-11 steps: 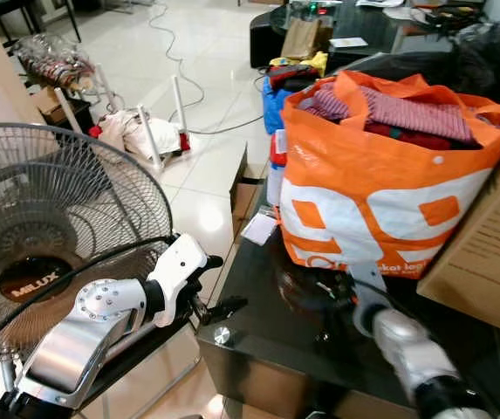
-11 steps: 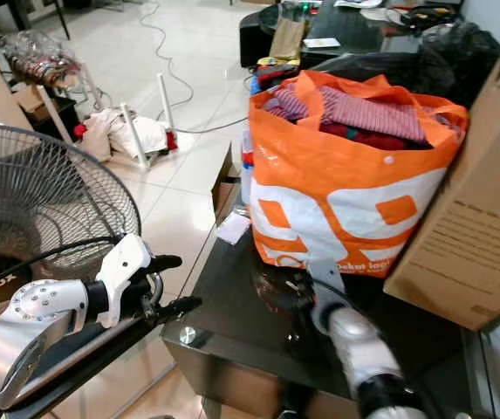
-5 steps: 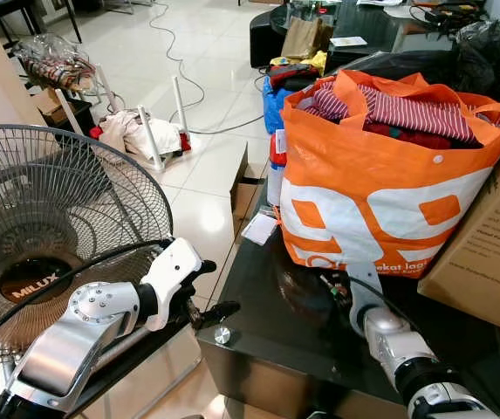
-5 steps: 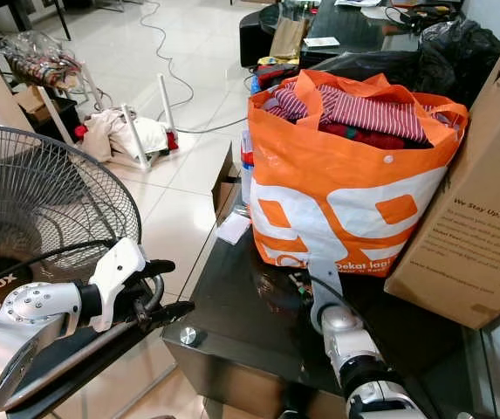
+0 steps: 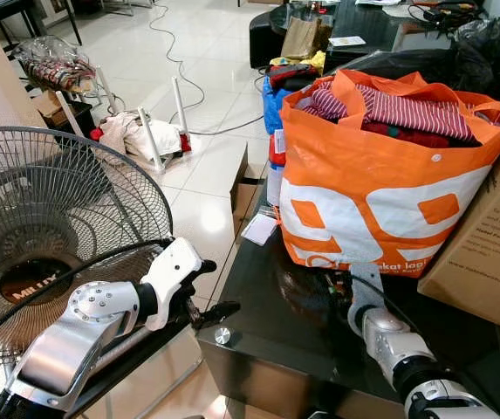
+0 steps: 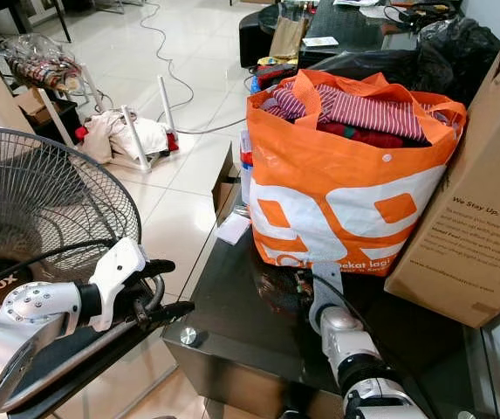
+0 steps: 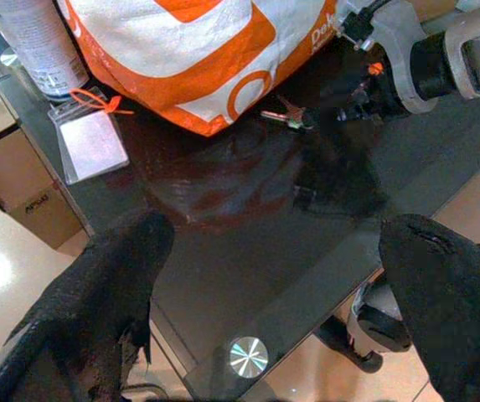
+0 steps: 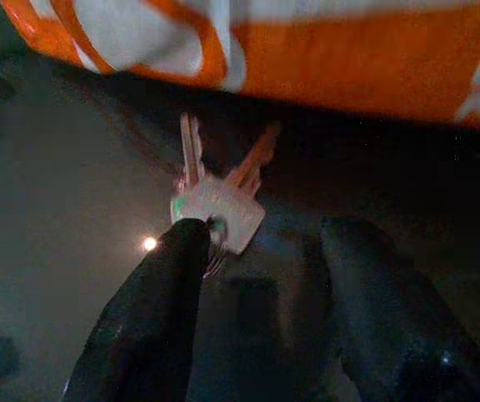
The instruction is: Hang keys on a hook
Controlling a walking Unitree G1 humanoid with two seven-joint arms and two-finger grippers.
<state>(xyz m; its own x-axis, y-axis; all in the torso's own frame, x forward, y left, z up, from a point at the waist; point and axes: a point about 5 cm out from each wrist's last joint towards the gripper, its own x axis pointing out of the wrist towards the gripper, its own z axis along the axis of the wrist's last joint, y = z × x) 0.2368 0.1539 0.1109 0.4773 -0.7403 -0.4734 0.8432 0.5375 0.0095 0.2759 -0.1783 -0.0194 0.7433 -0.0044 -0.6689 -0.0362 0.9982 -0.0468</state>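
Note:
A small bunch of keys (image 8: 219, 201) with a pale tag lies flat on the dark glass table (image 5: 258, 349), just in front of the orange shopping bag (image 5: 380, 175). My right gripper (image 8: 269, 239) is low over the table, open, with one fingertip (image 8: 191, 239) touching the keys' tag and the other finger off to the side of them. In the left wrist view the keys (image 7: 288, 117) lie beside the right gripper (image 7: 353, 105). My left gripper (image 5: 215, 288) hovers open by the table's near left corner, holding nothing.
The orange bag is stuffed with clothes; a cardboard box (image 5: 494, 253) stands right of it. A standing fan (image 5: 49, 227) is close on my left. A badge card (image 7: 93, 142) and a white bottle (image 7: 30, 42) sit at the table's left edge. Clutter and cables cover the floor beyond.
My right gripper has come down a little and turned, and now touches the keys. The left arm has stayed put.

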